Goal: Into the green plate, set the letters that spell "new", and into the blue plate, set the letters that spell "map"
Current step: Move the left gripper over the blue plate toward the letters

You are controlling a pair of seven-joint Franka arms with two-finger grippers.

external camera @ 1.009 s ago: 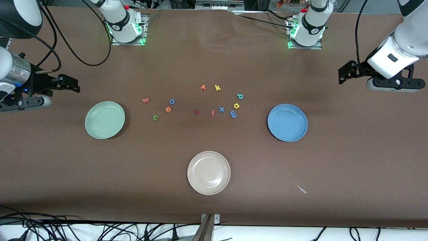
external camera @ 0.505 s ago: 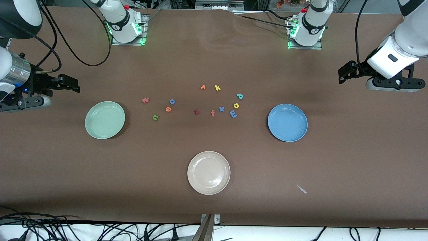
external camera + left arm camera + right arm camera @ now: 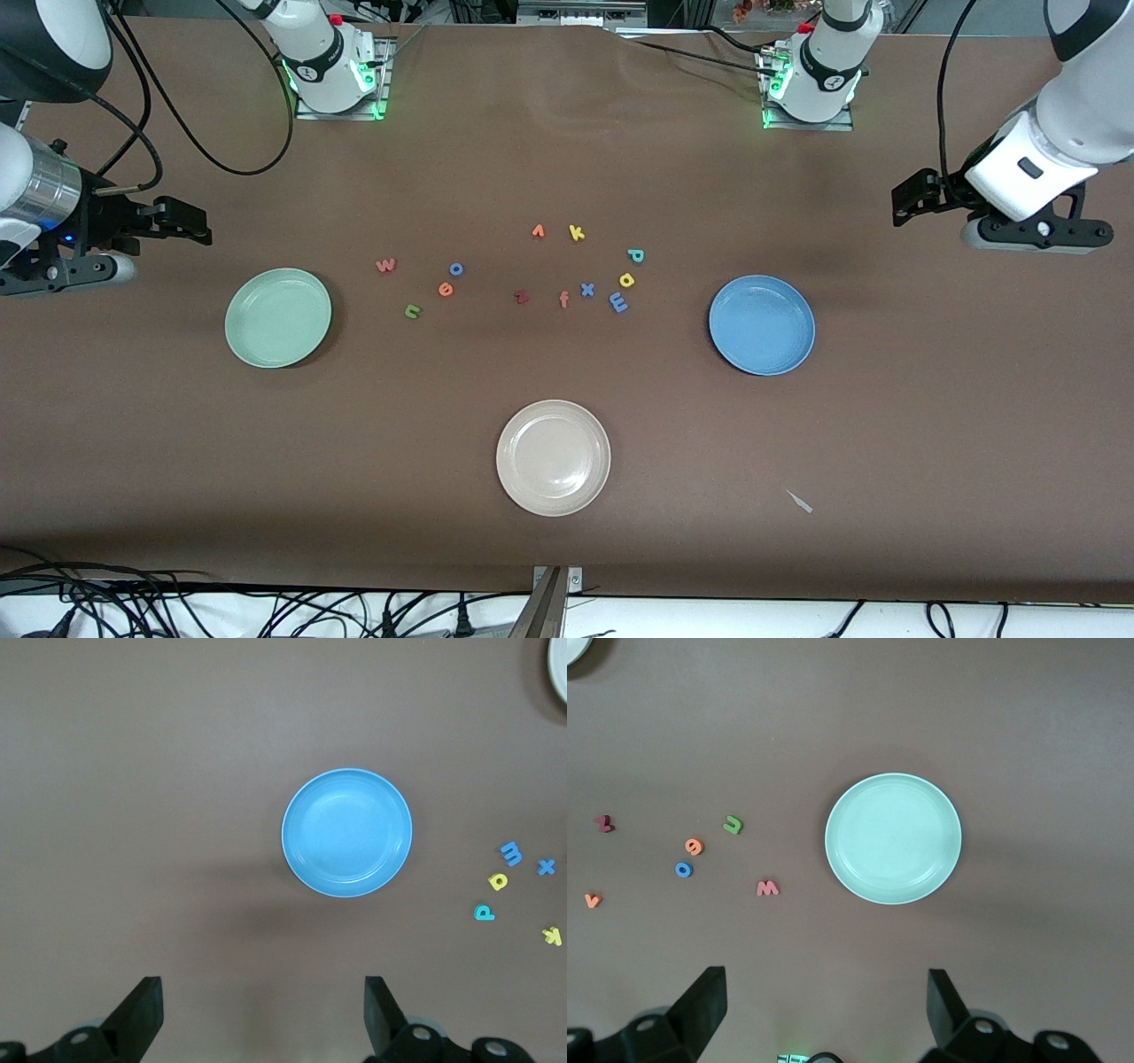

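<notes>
A: Letters first. Where do the six lie?

B: All on the brown table (image 3: pixel 567 159), none in a plate. The green n (image 3: pixel 413 310), orange e (image 3: pixel 446 289) and pink-red w (image 3: pixel 385 265) sit toward the right arm's end, near the green plate (image 3: pixel 278 317). The blue m (image 3: pixel 619 303), yellow a (image 3: pixel 627 280) and teal p (image 3: pixel 635 256) cluster together beside the blue plate (image 3: pixel 762 324), with the m nearest the front camera.

A: How do they look?

B: Tiny, flat foam shapes (far smaller than the round, shallow plates). Both plates are bare.

A: Grippers?

B: The left gripper (image 3: pixel 904 197) hangs over the table at its arm's end, fingers spread wide and holding nothing. The right gripper (image 3: pixel 197 225) does the same at its end.

A: Do the wrist views add anything?

B: The left wrist view shows m (image 3: pixel 511 851), a (image 3: pixel 498 881) and p (image 3: pixel 484 912) in a row; the right wrist view gives the w (image 3: pixel 768 889) clearly. The front view alone shows the whole beige-white plate (image 3: pixel 553 457), and a small pale scrap (image 3: pixel 800 501), possibly paper.
</notes>
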